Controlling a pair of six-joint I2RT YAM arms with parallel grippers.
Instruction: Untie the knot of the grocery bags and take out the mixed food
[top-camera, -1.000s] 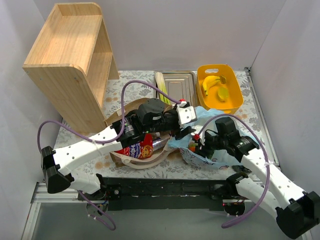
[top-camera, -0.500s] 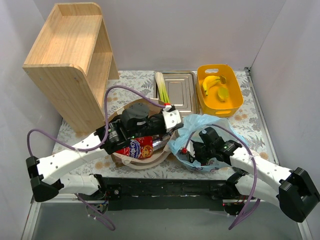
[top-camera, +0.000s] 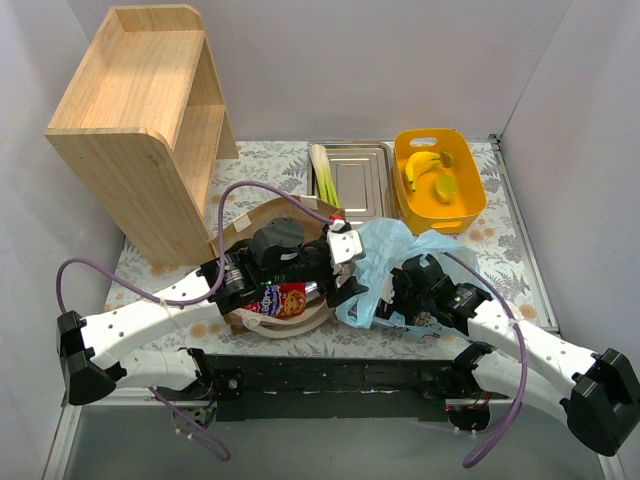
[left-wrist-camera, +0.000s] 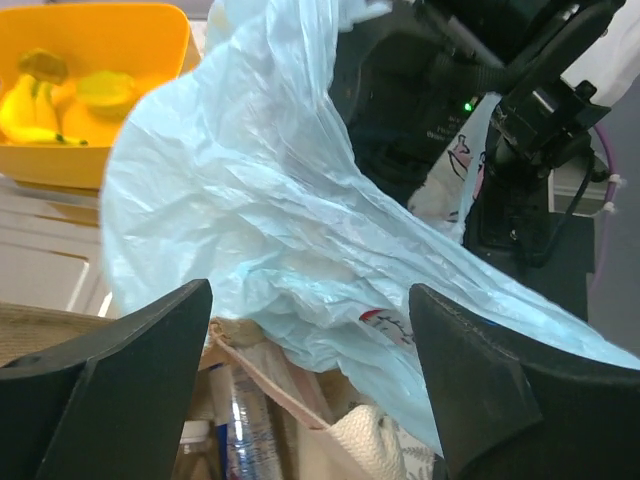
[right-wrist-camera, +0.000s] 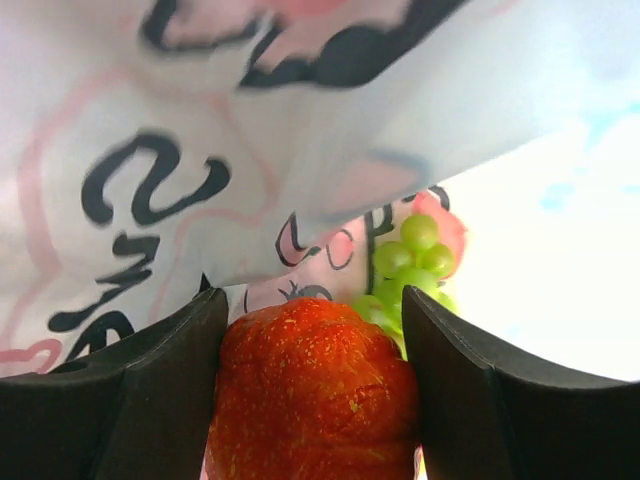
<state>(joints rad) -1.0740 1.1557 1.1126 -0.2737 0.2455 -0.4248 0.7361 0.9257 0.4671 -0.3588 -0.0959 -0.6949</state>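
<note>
The light-blue plastic bag (top-camera: 385, 248) lies crumpled between the arms, its mouth loose; I see no knot. My left gripper (top-camera: 345, 270) is open, and in its wrist view the jaws (left-wrist-camera: 310, 300) stand wide with the bag's film (left-wrist-camera: 270, 220) just ahead of them. My right gripper (top-camera: 395, 297) reaches inside the bag. Its jaws (right-wrist-camera: 315, 300) are shut on a small orange pumpkin (right-wrist-camera: 315, 390), with green grapes (right-wrist-camera: 405, 260) behind it. The brown paper carrier (top-camera: 262, 213) holds the red crisp packet (top-camera: 283, 298) and a clear bottle (left-wrist-camera: 240, 425).
A wooden shelf (top-camera: 140, 110) stands at the back left. A steel tray (top-camera: 362, 180) with a leek (top-camera: 322, 175) beside it and a yellow tub (top-camera: 445, 205) of bananas (top-camera: 420, 165) sit at the back. The paper carrier's whitish handle (left-wrist-camera: 395, 440) lies under the left gripper.
My left gripper has drawn back and down from above the blue bag to its left edge. My right gripper has moved down, deeper into the bag.
</note>
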